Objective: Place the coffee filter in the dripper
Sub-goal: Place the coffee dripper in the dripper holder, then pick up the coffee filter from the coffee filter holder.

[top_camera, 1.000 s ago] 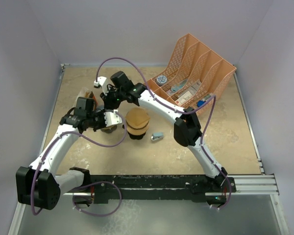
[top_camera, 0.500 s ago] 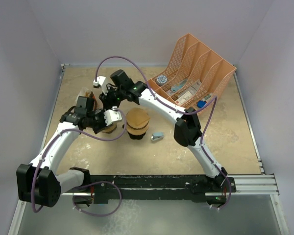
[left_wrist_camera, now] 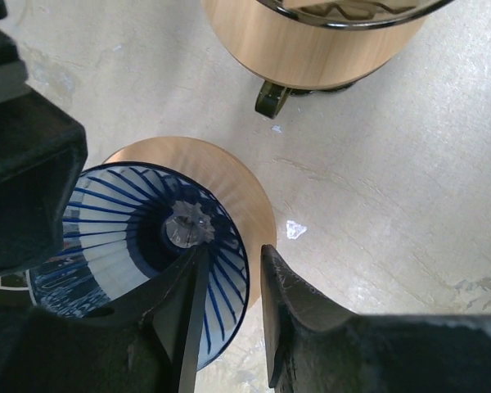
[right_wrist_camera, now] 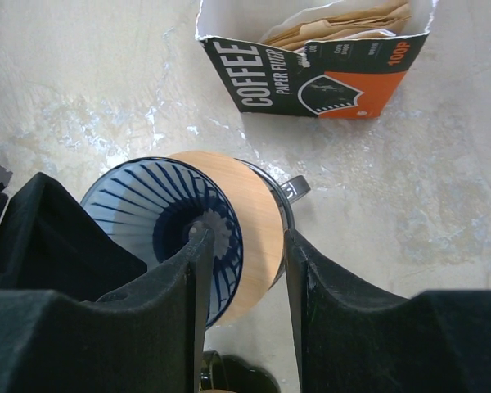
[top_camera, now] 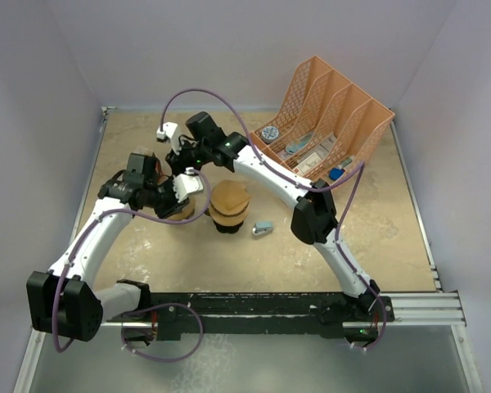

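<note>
The dripper [left_wrist_camera: 159,233], a blue-ribbed glass cone in a wooden collar, stands empty on the table; it also shows in the right wrist view as the dripper [right_wrist_camera: 188,225]. From above, the dripper [top_camera: 180,212] is mostly hidden under both grippers. The brown paper coffee filters [right_wrist_camera: 344,24] lie in an opened coffee filter box [right_wrist_camera: 311,74] behind it. My left gripper [left_wrist_camera: 229,262] is open, one finger over the cone and the other outside the rim. My right gripper [right_wrist_camera: 245,246] is open too, straddling the collar with a gap beside it. Neither holds anything.
A second wood-collared glass vessel [top_camera: 229,206] with something brown and wavy on top stands just right of the dripper, seen as the vessel [left_wrist_camera: 311,49] from the left wrist. A small grey-blue object [top_camera: 263,228] lies beside it. An orange file rack [top_camera: 327,123] fills the back right.
Both grippers have opened from nearly shut. The right gripper has risen slightly, and the left arm has shifted slightly up and back. The dripper stays in place.
</note>
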You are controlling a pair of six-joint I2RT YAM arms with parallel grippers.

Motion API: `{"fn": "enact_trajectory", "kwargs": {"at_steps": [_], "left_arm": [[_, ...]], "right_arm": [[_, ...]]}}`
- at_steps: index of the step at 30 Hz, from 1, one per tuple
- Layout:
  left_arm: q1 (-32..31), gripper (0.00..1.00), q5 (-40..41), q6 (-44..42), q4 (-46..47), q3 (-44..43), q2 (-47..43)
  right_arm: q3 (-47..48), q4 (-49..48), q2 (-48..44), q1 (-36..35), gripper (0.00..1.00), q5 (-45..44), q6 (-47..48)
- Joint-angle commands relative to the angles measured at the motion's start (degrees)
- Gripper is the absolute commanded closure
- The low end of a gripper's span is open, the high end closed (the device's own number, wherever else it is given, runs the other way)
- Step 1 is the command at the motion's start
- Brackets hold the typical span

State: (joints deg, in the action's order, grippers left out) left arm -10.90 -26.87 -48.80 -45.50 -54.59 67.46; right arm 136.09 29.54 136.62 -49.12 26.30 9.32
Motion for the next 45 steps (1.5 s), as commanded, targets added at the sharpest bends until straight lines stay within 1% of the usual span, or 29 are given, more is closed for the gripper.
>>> {"fn": "enact_trajectory", "kwargs": {"at_steps": [1,9,12,15,18,24,26,29,33,38,45], "left_arm": [[0.3,0.67,-1.8,1.1,0.1,-3.7,0.6],[0.3,0.56,-4.6,1.6,-2.8,-7.6,-0.6],[0.4,0.54,-4.9,4.9,-2.4,-9.5,-1.9],[0.3,0.52,-3.2,11.0,0.4,-11.1,-3.3],[0.3,0.51,1.2,18.0,3.9,-12.9,-4.0],[0.4,0.51,15.6,28.7,8.4,-16.2,-3.1],[0.6,0.5,21.0,31.4,10.5,-17.0,-2.8],[1.1,0.49,27.4,34.2,11.2,-18.6,-1.5],[2.2,0.49,32.1,36.0,11.5,-20.0,0.6],[5.9,0.5,32.7,37.8,12.8,-20.4,3.0],[14.0,0.49,26.8,39.1,15.0,-19.7,7.8]], "right_arm": [[2.9,-0.4,-2.7,0.9,0.57,0.8,0.5],[3.0,-1.4,-5.4,3.3,0.55,3.3,0.5],[2.0,-2.7,-7.7,5.5,0.54,5.4,0.1],[0.5,-4.4,-10.7,8.3,0.53,7.1,-0.2],[-0.3,-5.4,-13.1,11.1,0.52,7.7,-0.4],[-3.5,-5.5,-18.2,16.5,0.51,8.2,0.3],[-6.1,-5.6,-20.2,18.3,0.5,8.3,0.7],[-10.5,-6.0,-23.4,21.2,0.5,8.6,1.5],[-16.4,-6.2,-27.8,25.3,0.5,8.5,2.6],[-25.0,-7.7,-33.9,30.6,0.5,8.6,3.7],[-36.6,-10.8,-42.4,38.2,0.48,9.6,5.3]]}}
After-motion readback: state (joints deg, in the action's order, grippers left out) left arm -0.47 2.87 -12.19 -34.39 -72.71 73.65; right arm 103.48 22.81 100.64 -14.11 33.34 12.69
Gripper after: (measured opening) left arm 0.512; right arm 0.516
